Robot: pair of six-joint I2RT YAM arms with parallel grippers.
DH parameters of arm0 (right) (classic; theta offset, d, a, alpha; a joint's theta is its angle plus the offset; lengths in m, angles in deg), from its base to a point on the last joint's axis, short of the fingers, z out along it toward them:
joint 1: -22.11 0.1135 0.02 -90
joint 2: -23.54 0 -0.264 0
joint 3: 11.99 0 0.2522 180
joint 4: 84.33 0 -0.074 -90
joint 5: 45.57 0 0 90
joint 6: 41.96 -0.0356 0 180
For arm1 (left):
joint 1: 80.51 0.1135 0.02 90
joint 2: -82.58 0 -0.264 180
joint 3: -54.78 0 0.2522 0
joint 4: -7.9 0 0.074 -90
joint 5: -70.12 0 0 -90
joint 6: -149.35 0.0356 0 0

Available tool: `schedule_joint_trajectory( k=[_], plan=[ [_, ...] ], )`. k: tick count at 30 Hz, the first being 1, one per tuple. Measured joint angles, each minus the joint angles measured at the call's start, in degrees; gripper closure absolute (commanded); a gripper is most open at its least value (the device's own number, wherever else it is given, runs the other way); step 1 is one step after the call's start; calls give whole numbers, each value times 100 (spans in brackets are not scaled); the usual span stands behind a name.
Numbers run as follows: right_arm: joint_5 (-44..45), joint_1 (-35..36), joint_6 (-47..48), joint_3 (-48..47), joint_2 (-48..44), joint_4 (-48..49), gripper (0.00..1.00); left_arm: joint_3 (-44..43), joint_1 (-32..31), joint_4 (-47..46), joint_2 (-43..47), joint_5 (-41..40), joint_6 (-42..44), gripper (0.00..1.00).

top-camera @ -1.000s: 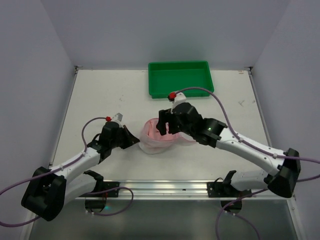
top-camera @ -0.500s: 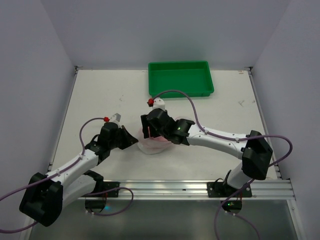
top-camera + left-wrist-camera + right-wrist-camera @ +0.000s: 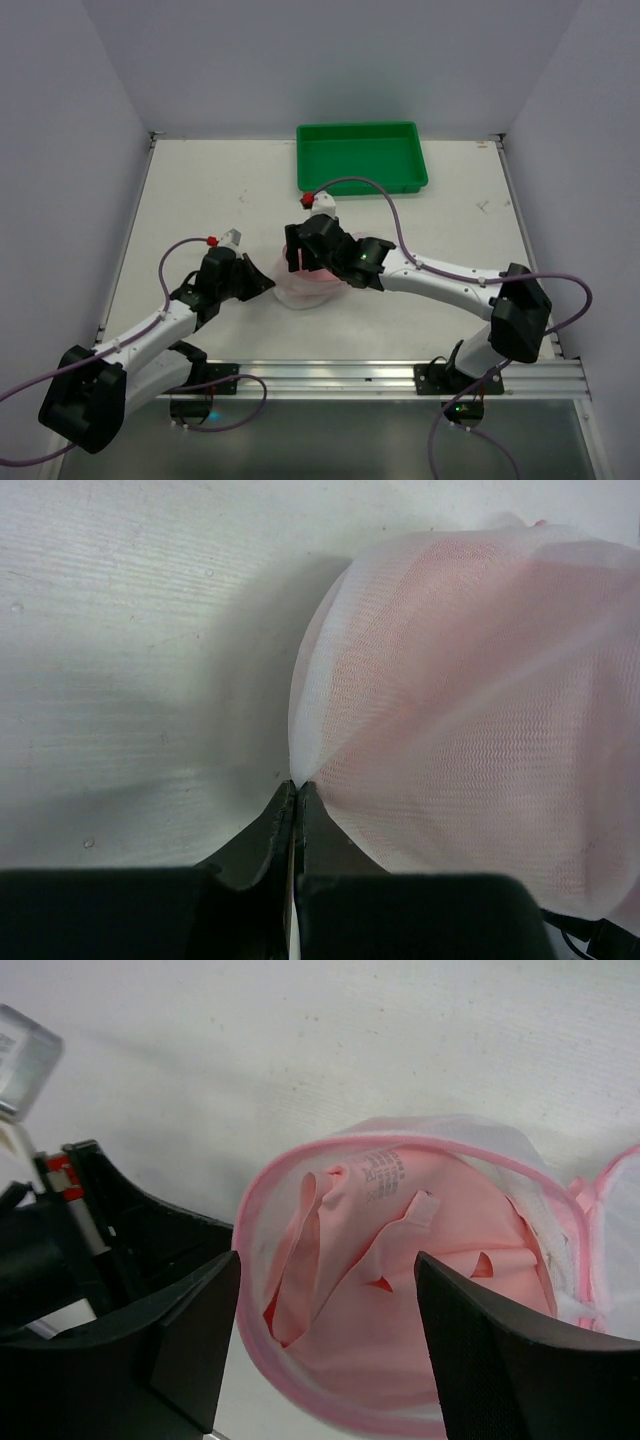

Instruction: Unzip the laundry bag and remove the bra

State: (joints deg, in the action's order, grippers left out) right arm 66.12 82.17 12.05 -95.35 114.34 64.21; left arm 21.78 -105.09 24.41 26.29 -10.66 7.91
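left gripper [image 3: 297,792] clenched on laundry bag [image 3: 450,710] mesh, right gripper [image 3: 328,1265] spread wide over bra [image 3: 400,1300] inside

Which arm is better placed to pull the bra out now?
Right: the right fingers hang open over the bag's unzipped mouth, bra exposed below; the left fingers are pinched shut on the bag's mesh side.

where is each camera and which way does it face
Top external: above and behind the bases, looking down at the table, tray, left arm and right arm.
Left wrist: on the left arm, looking along the left gripper, shut on mesh of the bag.
Right wrist: on the right arm, looking down through the open right gripper into the unzipped bag at the bra.
Shared: both wrist views show the bag.
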Motion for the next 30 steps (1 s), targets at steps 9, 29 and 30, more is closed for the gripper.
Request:
schedule_joint_trajectory(
  k=[9, 29, 30],
  plan=[
    [114, -20, 120, 24, -723, 264, 29, 15, 0, 2, -22, -11, -2, 100],
    [107, -179, 205, 247, 127, 472, 100, 15, 0, 4, -22, -26, -2, 100],
    [90, -201, 225, 400, -11, 496, 100, 15, 0, 4, -22, -31, -2, 100]
  ],
)
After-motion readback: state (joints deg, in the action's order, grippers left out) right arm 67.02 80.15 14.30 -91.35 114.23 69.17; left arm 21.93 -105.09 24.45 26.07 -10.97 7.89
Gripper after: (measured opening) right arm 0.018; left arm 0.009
